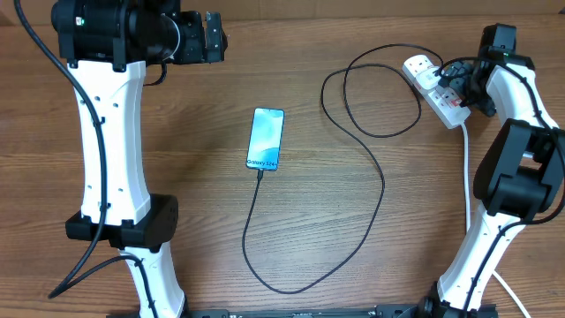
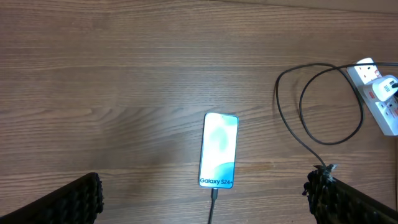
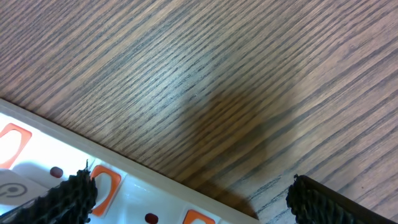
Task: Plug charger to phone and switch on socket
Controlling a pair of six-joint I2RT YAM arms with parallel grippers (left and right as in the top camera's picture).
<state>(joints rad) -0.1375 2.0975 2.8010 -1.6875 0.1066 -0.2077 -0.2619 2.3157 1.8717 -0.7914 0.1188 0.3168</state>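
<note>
While left gripper (image 2: 203, 198) and right gripper (image 3: 193, 191) gape, slim phone (image 1: 266, 138) (black-edged) lies flat.

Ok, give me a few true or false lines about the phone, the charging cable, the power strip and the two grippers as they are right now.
1. The phone lies screen up on the table. True.
2. The left gripper is shut on the phone. False: it is open and away from the phone, holding nothing.
3. The charger cable meets the phone's bottom edge. True.
4. The socket lies on the left side of the table. False: it lies at the far right, with the open right gripper just over it.
</note>
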